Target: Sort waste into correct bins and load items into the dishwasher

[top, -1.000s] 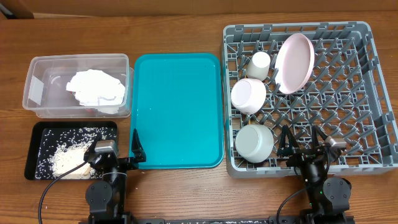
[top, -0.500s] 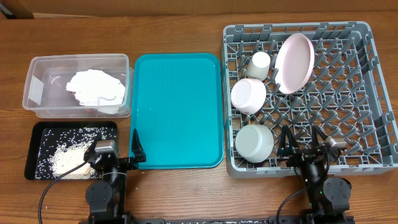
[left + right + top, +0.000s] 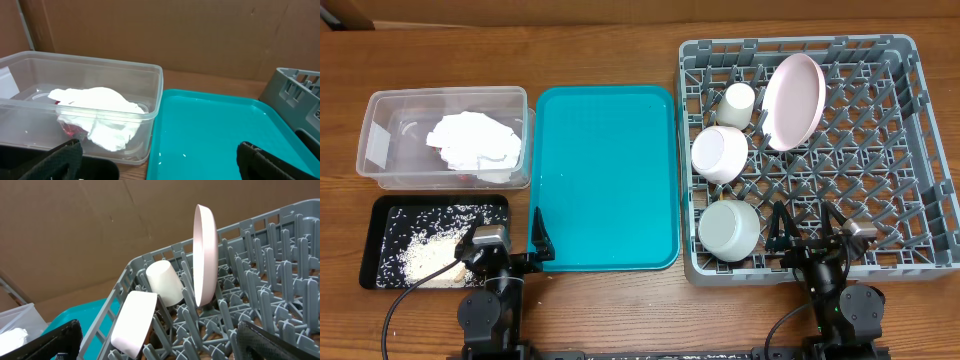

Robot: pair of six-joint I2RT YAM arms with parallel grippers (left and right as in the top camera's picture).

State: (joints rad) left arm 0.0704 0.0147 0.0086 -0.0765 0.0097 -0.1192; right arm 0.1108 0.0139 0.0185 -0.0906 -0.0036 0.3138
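The grey dish rack [image 3: 880, 200] holds a pale pink plate [image 3: 792, 100] on edge, a white cup [image 3: 738, 103], a whitish-pink bowl [image 3: 720, 153] and a grey-green bowl [image 3: 730, 230]. A crumpled white napkin [image 3: 475, 143] lies in the clear tub [image 3: 380, 110], with a red packet [image 3: 70, 129] under it. Rice grains [image 3: 420, 255] cover the black tray [image 3: 375, 215]. My left gripper [image 3: 508, 250] stands open and empty between the black tray and the teal tray's near corner. My right gripper [image 3: 810, 240] is open and empty over the rack's near edge. In the right wrist view the plate [image 3: 205, 255], cup [image 3: 165, 282] and bowl [image 3: 132, 322] stand ahead.
A teal serving tray [image 3: 605, 175] lies between the bins and the rack, with a few stray grains [image 3: 160, 155] on its near left edge. Bare wooden table [image 3: 620, 310] runs along the front. A cardboard wall [image 3: 175, 30] backs the scene.
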